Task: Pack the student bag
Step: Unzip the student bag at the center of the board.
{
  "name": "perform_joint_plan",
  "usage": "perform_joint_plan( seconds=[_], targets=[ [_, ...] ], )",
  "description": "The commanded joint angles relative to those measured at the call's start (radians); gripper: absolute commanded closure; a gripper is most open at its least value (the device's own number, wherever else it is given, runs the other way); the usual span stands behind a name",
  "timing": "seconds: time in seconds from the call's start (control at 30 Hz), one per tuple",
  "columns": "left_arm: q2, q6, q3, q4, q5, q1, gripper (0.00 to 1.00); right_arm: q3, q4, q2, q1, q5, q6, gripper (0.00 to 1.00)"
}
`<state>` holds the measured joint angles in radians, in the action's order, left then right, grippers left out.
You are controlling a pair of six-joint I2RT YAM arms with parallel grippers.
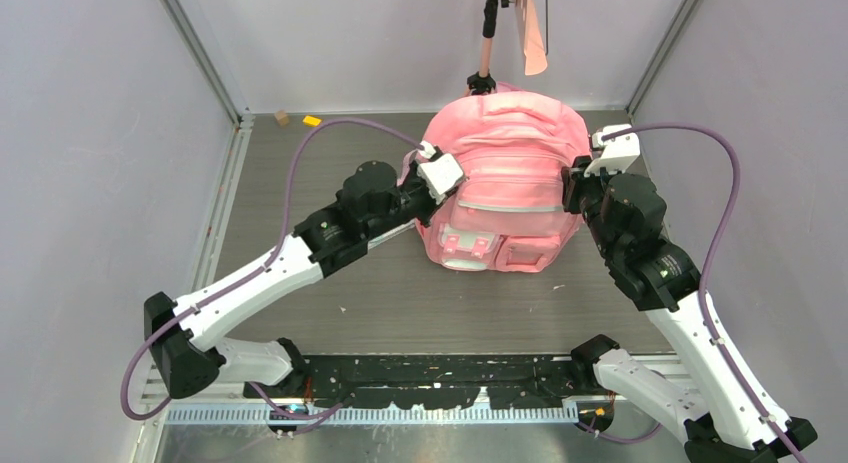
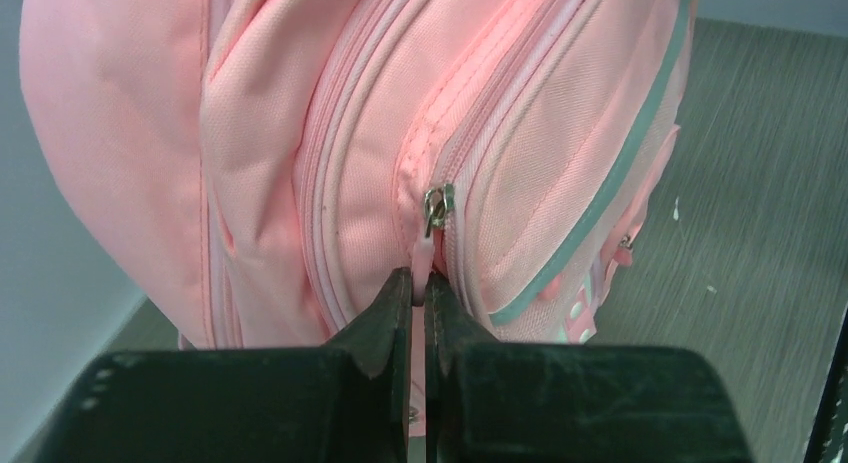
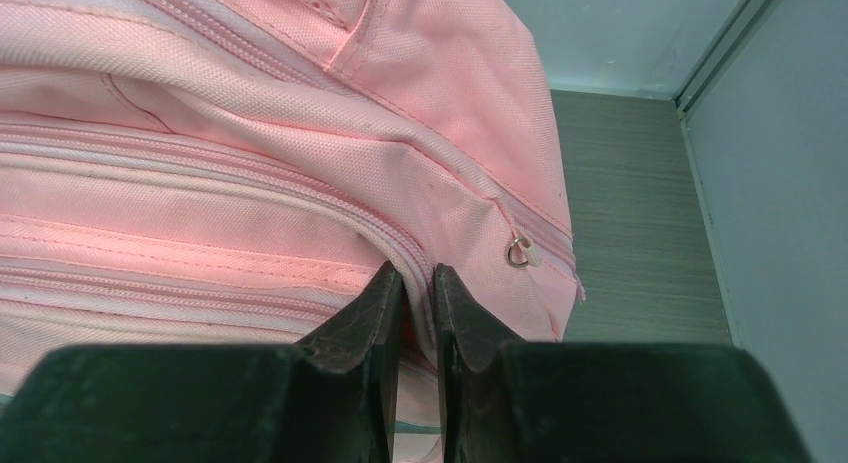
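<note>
Your left gripper [image 2: 420, 283] reaches in from the left, pinching the zipper pull [image 2: 425, 251] on the student bag [image 1: 510, 173]. Your right gripper [image 3: 418, 283], angled in opposite, clamps a fabric fold.

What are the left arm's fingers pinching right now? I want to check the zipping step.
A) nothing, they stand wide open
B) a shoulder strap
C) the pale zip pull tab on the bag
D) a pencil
C: in the left wrist view the left fingers are closed on the pale zip pull tab hanging from the metal slider on the student bag.
</note>
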<state>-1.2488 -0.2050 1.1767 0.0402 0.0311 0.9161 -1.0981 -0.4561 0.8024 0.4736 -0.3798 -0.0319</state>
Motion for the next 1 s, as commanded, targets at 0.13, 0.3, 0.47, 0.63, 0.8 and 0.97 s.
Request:
perform_joint_plan(
  seconds=[0.13, 0.3, 0.47, 0.63, 0.8, 0.97],
  targets=[
    [-0.078, -0.237, 0.35, 0.277, 0.131, 0.06, 1.0, 0.002, 0.083, -0.005, 0.007, 0.045, -0.05, 0.92],
    [-0.18, -0.341, 0.5, 0.419, 0.079, 0.097, 1.0, 0.016, 0.1, -0.007, 0.008, 0.06, -0.065, 0.92],
    [-0.279, -0.415, 0.632, 0.525, 0.04, 0.15, 1.0, 0.03, 0.13, -0.008, 0.008, 0.082, -0.077, 0.92],
    [-0.368, -0.461, 0.723, 0.554, 0.018, 0.188, 1.0, 0.04, 0.151, -0.006, 0.007, 0.101, -0.085, 0.92],
    [-0.46, -0.525, 0.849, 0.609, -0.017, 0.226, 1.0, 0.046, 0.17, -0.009, 0.007, 0.11, -0.077, 0.92],
    [-0.527, -0.573, 0.926, 0.619, -0.023, 0.264, 1.0, 0.065, 0.205, -0.008, 0.007, 0.126, -0.089, 0.92]
  ],
)
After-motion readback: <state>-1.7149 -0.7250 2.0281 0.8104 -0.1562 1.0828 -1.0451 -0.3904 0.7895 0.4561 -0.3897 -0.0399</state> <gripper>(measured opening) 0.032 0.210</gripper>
